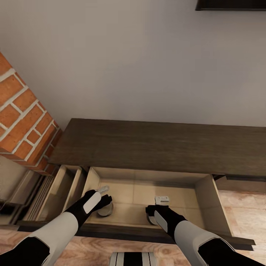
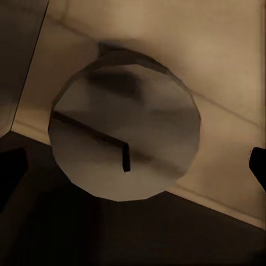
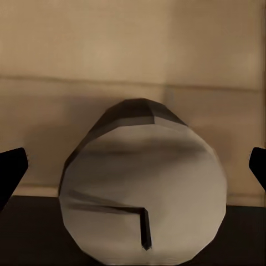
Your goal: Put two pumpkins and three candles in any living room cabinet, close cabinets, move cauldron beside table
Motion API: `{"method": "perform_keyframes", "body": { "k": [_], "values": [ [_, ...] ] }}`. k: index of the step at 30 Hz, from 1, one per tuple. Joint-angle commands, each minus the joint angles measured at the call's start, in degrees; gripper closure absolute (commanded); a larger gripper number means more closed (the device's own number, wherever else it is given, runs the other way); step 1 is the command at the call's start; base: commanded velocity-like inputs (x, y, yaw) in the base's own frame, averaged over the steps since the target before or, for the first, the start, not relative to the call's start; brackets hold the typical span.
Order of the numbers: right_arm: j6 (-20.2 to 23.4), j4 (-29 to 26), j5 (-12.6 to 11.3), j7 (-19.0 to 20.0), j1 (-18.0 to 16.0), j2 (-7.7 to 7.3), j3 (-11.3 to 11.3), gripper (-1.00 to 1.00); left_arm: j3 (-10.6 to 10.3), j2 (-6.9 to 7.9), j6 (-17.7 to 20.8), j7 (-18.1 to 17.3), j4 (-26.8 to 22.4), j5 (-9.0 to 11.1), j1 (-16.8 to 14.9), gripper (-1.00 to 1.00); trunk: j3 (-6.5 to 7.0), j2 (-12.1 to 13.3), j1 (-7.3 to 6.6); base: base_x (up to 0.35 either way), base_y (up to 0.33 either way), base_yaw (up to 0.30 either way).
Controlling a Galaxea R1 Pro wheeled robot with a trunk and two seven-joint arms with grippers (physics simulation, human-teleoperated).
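Standing in the pulled-out drawer [image 1: 201, 192] of the cabinet [image 1: 159, 144] are two candles, both on its pale floor near the front edge. One candle [image 1: 106, 210] is seen by the drawer's brick-side wall, under the left gripper [image 1: 101, 195]; in the left wrist view it [image 2: 124, 133] is shown end-on betw. spread jaws, not touched. The 2nd candle [image 1: 151, 218], towards the drawer's middle, is largely hidden by the right gripper [image 1: 161, 203]; its [image 3: 144, 194] top is framed by spread jaws, not gripped. Next to it, a narrower drawer [image 1: 59, 192] is also open beside the brick pillar [image 1: 22, 122].
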Motion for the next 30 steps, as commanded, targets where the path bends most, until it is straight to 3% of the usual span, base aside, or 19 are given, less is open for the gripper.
{"method": "perform_keyframes", "body": {
  "k": [1, 30],
  "values": [
    [0.00, 0.00, 0.00, 0.00, 0.00, 0.00, 0.00, -1.00, 0.00, -0.01, 0.02, 0.00, 0.00, 0.00, 0.00, -1.00, 0.18, 0.42, -0.22, 0.000, 0.000, 0.000],
    [0.00, -0.16, 0.00, 0.00, 0.00, 0.00, 0.00, -1.00, 0.00, -0.03, 0.03, 0.00, 0.00, 0.00, 0.00, -1.00, 5.39, 12.05, -6.59, 0.000, 0.000, 0.000]
  ]
}}
